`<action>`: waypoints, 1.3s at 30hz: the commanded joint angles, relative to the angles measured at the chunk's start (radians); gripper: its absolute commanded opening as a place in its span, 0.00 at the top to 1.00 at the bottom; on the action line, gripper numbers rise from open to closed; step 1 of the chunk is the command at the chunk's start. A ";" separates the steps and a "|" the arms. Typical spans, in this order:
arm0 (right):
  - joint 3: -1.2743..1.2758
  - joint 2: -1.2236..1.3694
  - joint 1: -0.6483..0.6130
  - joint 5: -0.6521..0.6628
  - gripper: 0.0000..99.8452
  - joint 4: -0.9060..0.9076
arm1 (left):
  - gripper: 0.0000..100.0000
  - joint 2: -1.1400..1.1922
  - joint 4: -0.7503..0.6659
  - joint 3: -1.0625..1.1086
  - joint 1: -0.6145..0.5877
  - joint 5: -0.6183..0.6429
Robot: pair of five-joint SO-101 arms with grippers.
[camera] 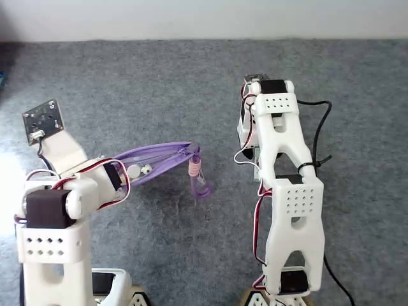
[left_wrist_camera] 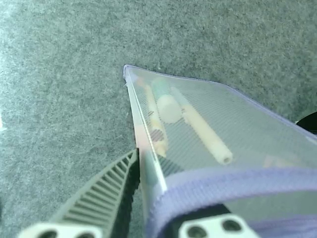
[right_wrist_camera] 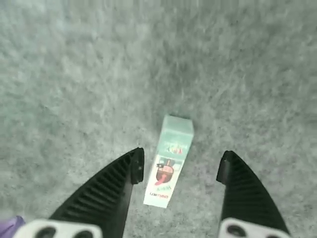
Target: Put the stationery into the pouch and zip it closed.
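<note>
Left end effector (left_wrist_camera: 148,198) grips pouch (left_wrist_camera: 252,134) holding pens (left_wrist_camera: 207,135); right end effector (right_wrist_camera: 181,156) spread over box (right_wrist_camera: 168,166).

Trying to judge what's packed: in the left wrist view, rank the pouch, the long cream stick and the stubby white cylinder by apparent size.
1. pouch, by far the largest.
2. long cream stick inside it.
3. stubby white cylinder, smallest, though it lies farther from the camera than the stick's near end.
</note>
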 commanded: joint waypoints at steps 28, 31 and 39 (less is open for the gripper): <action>0.152 -0.375 -0.021 0.008 0.99 0.124 | 0.99 -0.011 -0.023 -0.005 -0.008 0.011; 0.282 -0.533 -0.053 0.005 0.99 0.122 | 0.99 -0.011 -0.023 -0.005 -0.008 0.011; 0.489 -0.940 -0.170 0.000 0.99 0.120 | 0.99 -0.011 -0.023 -0.005 -0.008 0.011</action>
